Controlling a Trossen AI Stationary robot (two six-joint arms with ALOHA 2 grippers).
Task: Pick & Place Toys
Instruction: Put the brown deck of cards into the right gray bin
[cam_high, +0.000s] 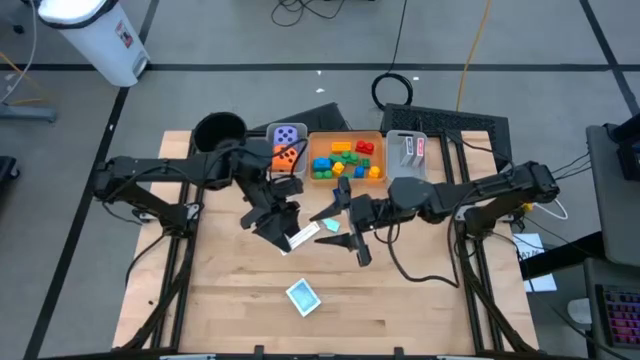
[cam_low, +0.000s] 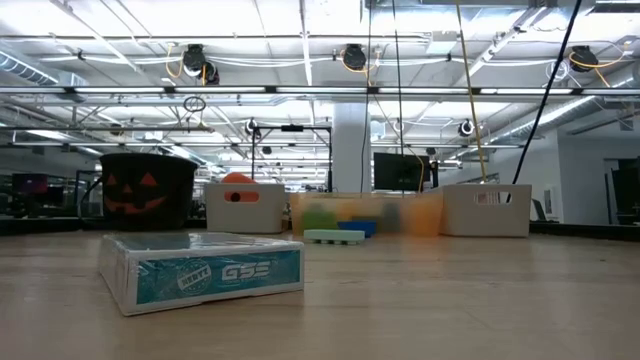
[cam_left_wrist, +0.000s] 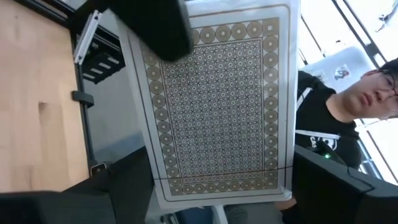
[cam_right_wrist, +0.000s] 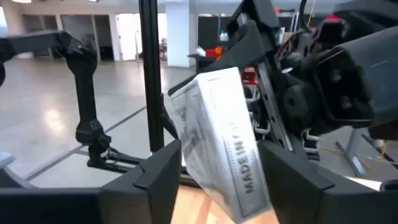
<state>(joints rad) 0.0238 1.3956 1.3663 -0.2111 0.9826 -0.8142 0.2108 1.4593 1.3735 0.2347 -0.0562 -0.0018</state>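
A white card box (cam_high: 300, 238) is held in the air over the middle of the table, between my two grippers. My left gripper (cam_high: 283, 225) comes from the left and is shut on it; the box's patterned face (cam_left_wrist: 217, 106) fills the left wrist view. My right gripper (cam_high: 340, 222) comes from the right and is shut on the same box (cam_right_wrist: 217, 137). A teal card box (cam_high: 303, 297) lies flat near the front edge and also shows in the low view (cam_low: 200, 272). A small teal toy brick lies flat on the table below the grippers. My left gripper (cam_left_wrist: 217, 193) holds the white box near one short end, its two long edges (cam_left_wrist: 158, 186) between the fingers. The fingers lie along the box. The box is clear of the table. My right gripper (cam_right_wrist: 217, 186) pinches the box across its thickness, one finger on each flat face, beside the narrow printed side (cam_right_wrist: 249, 174). One finger (cam_left_wrist: 155, 25) lies over the corner at the end away from my left gripper. The box stands tilted between the fingers.
At the back stand a round black pot (cam_high: 220, 130), a grey bin (cam_high: 272, 170) with a purple and an orange die, an orange bin (cam_high: 345, 182) with coloured bricks and a grey bin (cam_high: 407, 152) with cards. A person (cam_left_wrist: 348, 106) shows beyond the table.
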